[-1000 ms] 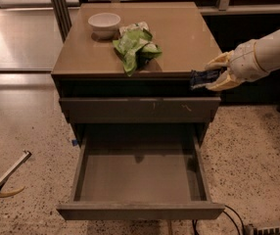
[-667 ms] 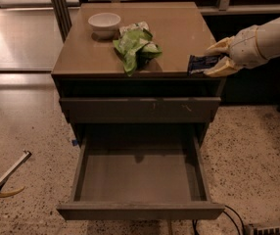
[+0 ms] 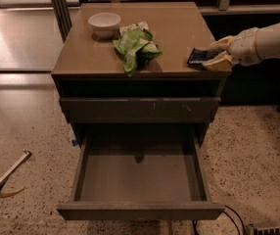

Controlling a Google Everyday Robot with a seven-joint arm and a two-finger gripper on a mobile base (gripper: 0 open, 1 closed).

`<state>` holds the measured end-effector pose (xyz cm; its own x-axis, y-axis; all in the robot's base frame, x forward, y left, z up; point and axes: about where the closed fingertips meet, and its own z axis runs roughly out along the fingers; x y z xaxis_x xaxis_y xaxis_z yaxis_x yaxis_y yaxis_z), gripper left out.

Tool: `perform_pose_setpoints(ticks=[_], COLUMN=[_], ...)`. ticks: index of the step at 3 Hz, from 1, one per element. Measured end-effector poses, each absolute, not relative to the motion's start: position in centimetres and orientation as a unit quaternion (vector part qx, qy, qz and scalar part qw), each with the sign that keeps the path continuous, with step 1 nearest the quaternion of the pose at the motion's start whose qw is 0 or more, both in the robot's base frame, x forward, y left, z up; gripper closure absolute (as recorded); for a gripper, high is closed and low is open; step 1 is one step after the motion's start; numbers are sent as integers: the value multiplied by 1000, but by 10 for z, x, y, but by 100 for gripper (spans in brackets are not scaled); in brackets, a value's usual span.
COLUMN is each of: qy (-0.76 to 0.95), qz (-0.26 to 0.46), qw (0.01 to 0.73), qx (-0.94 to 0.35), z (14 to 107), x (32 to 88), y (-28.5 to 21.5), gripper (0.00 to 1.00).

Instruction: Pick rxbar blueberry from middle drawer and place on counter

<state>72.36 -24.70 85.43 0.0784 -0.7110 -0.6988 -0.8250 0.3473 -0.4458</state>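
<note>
The rxbar blueberry (image 3: 198,56) is a small dark navy bar held between the fingers of my gripper (image 3: 213,54). The gripper reaches in from the right and is shut on the bar. It holds the bar over the right front part of the counter (image 3: 179,31), low above or touching the glossy tan top. The middle drawer (image 3: 140,177) is pulled out wide below, and its smooth floor is bare.
A white bowl (image 3: 105,22) stands at the back left of the counter. A crumpled green and white bag (image 3: 136,45) lies in its middle. A closed drawer front (image 3: 140,109) with pale scratches sits above the open drawer. A thin rod (image 3: 5,173) lies on the floor left.
My gripper has moved up and to the left with the bar, from beside the cabinet's right edge to over the counter's right front part.
</note>
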Motion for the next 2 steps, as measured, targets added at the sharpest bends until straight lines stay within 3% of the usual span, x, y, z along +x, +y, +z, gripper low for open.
perform_pose_setpoints(ticks=[1,2], qy=[695,706], qz=[99,127], qw=[493,513], qx=[-514,-473], z=[835,821], x=[748,763], y=[-253,-256], gripper=[100,81])
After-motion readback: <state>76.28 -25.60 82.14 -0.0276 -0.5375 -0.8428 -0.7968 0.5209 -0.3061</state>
